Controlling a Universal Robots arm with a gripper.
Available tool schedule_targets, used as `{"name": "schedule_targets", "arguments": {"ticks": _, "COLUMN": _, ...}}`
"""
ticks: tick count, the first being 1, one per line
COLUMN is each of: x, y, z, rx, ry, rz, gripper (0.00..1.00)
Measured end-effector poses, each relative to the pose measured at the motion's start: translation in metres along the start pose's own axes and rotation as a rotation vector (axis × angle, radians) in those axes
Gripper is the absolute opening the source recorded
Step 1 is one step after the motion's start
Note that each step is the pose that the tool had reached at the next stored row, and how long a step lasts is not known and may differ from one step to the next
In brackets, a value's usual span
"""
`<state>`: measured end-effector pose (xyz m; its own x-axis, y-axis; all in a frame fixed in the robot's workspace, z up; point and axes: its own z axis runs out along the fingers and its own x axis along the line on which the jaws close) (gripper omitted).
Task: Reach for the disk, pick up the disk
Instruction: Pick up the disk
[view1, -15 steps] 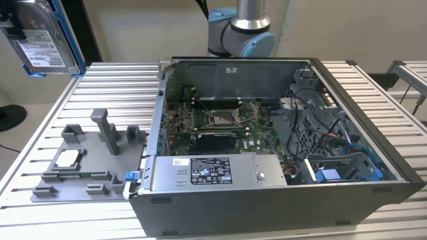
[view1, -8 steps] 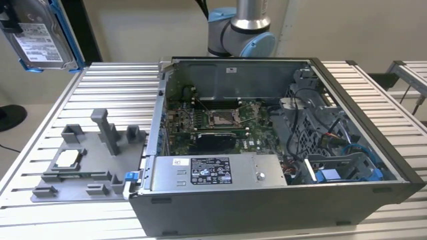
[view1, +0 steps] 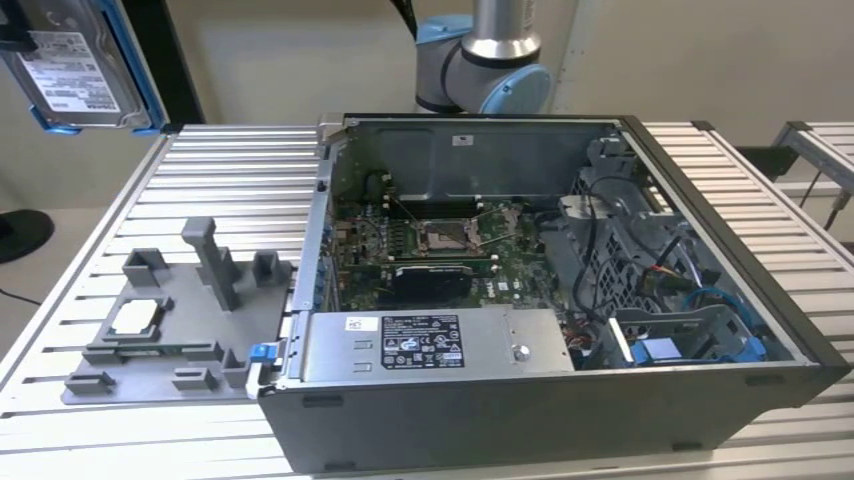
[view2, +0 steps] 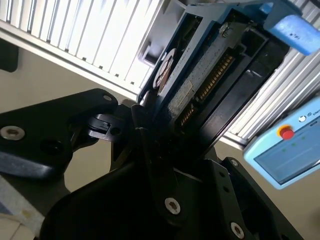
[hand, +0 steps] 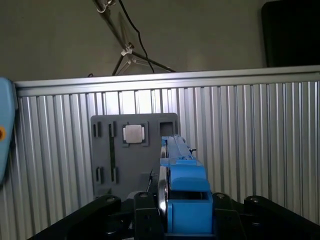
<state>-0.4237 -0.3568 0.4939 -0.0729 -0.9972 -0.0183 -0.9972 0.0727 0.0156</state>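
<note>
The disk (view1: 83, 62), a silver drive with a white label in a blue bracket, hangs high in the air at the exterior view's far left, well above the slatted table. In both wrist views I see it edge-on: its connector side (view2: 207, 77) and its blue bracket end (hand: 186, 186). My gripper (hand: 186, 212) is shut on the disk, with a black finger (hand: 144, 212) pressed against each flat face. In the second wrist view the gripper (view2: 167, 145) clamps the disk's near end.
An open computer case (view1: 561, 400) fills the table's middle and the exterior view's right, with a blue caddy (view1: 667, 352) inside. A grey fixture tray (view1: 187, 345) with a small square chip (view1: 134, 318) lies left of the case. The arm's base (view1: 481, 55) stands behind it. A pendant (view2: 290, 145) lies nearby.
</note>
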Motion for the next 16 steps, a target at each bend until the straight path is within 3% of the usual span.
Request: {"name": "schedule_targets", "arguments": {"ticks": 16, "x": -0.0004, "y": 0.0004, "z": -0.0218, "rx": 0.0001, "ry": 0.0000, "rz": 0.000, "gripper": 0.00}}
